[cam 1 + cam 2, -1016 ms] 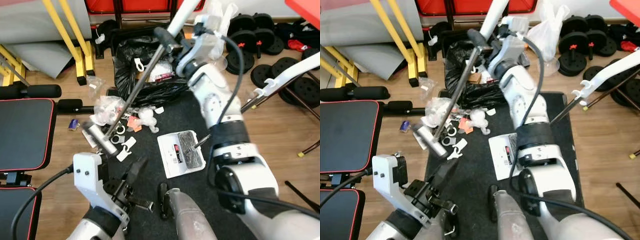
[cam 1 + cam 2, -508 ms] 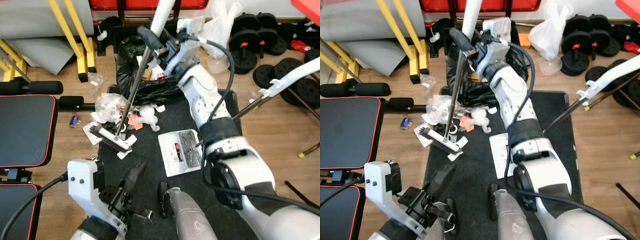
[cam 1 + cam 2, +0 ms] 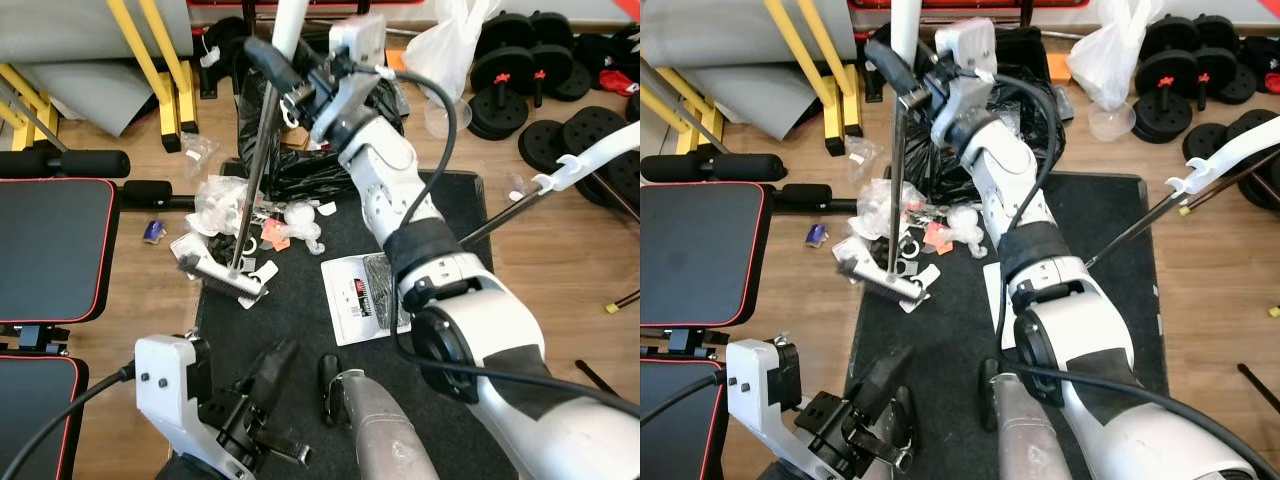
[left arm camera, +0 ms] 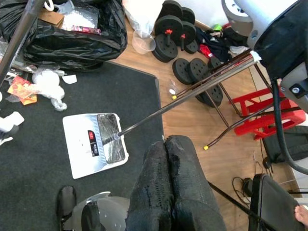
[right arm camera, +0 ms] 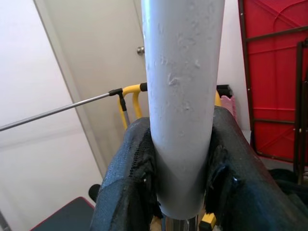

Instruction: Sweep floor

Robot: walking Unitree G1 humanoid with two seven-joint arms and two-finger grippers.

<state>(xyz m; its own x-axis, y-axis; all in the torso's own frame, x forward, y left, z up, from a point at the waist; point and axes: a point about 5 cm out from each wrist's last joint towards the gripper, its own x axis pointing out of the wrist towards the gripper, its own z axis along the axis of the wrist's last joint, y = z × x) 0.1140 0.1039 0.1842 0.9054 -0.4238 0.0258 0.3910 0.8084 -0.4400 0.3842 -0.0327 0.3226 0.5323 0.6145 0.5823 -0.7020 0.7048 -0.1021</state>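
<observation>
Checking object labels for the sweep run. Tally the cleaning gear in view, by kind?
broom: 1
dustpan: 1
black rubbish bag: 1
Total: 3

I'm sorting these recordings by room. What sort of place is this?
Most likely a home gym: weight plates lie on the wooden floor, a black padded bench stands beside a black floor mat.
</observation>
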